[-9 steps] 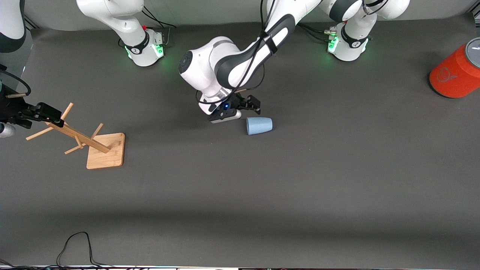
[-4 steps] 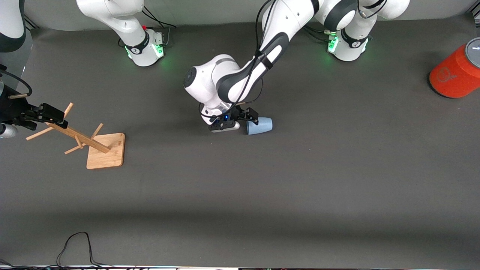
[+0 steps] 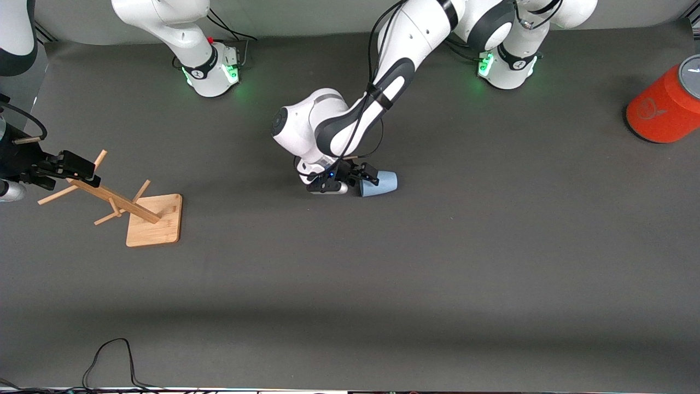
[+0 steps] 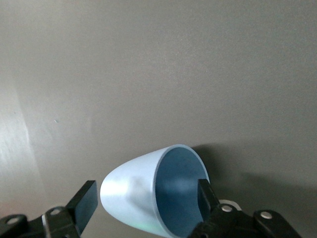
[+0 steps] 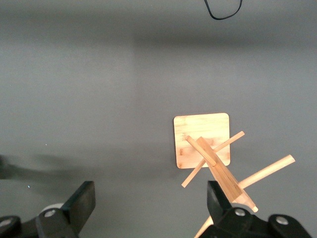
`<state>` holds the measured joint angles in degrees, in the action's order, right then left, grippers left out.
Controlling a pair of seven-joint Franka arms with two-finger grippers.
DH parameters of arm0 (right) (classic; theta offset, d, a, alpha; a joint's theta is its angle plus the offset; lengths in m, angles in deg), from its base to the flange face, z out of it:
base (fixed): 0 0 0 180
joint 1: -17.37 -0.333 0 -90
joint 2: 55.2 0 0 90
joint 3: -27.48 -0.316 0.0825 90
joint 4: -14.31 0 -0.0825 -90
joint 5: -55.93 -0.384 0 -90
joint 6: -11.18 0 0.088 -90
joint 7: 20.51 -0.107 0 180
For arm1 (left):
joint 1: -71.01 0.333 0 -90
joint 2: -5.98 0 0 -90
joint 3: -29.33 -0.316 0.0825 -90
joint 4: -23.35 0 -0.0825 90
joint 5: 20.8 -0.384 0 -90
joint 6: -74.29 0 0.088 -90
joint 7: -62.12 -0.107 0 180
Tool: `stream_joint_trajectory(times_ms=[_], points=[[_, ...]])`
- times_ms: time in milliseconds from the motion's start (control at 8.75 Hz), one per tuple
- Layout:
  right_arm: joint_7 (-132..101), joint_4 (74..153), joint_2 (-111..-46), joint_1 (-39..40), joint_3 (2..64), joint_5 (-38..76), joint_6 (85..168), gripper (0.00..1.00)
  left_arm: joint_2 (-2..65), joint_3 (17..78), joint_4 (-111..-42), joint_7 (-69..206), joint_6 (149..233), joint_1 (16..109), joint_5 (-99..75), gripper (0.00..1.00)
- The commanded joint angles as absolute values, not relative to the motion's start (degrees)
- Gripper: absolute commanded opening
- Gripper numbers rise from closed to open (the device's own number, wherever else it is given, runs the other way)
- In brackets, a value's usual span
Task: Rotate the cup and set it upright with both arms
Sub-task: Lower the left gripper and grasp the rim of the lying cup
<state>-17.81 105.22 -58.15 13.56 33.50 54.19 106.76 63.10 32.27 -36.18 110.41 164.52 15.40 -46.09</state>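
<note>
The pale-blue cup (image 3: 384, 183) lies on its side mid-table, its mouth turned toward the right arm's end. My left gripper (image 3: 367, 178) is low at that mouth end, open, with the jaws straddling the rim. In the left wrist view one finger (image 4: 86, 201) stands clear of the cup's (image 4: 130, 191) outer wall, and the other finger (image 4: 204, 197) sits at the rim's edge; I cannot tell whether it touches. My right gripper (image 3: 76, 168) waits open over the top of the wooden rack (image 3: 155, 220), holding nothing.
The rack's pegs (image 5: 218, 166) and square base (image 5: 201, 134) show under my right gripper (image 5: 148, 198). A large orange-red cylinder (image 3: 663, 112) with a grey top lies at the left arm's end. A black cable (image 3: 109, 355) loops along the table's near edge.
My left arm has come down and moved onto the cup, so its jaws now straddle the mouth end and have narrowed slightly. The cup has not moved, and the right arm has shifted only slightly.
</note>
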Motion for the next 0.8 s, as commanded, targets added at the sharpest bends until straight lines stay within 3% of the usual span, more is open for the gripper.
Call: stream_joint_trajectory(times_ms=[0, 114, 229, 343, 686], points=[[-16.73, 105.72, -57.75, 13.59, 33.63, 53.12, 107.07, 1.0, 63.02, 31.7, -36.32, 107.57, 163.06, 14.24, -48.22, 0.46], [-16.64, 105.72, -57.84, 13.68, 33.63, 53.12, 107.07, 1.0, 63.02, 31.7, -36.42, 106.17, 162.71, 14.15, -48.31, 0.33], [-16.73, 104.94, -58.45, 13.59, 33.63, 53.12, 107.07, 1.0, 63.02, 31.7, -36.42, 105.98, 162.62, 14.15, -48.66, 0.06], [-16.12, 104.76, -58.98, 13.59, 33.63, 53.2, 106.89, 1.0, 63.02, 31.7, -36.77, 105.72, 162.62, 14.15, -48.84, 0.0], [-16.29, 104.49, -58.89, 13.68, 33.72, 53.99, 106.89, 1.0, 62.23, 31.61, -36.6, 103.26, 159.99, 14.32, -48.66, 0.0]])
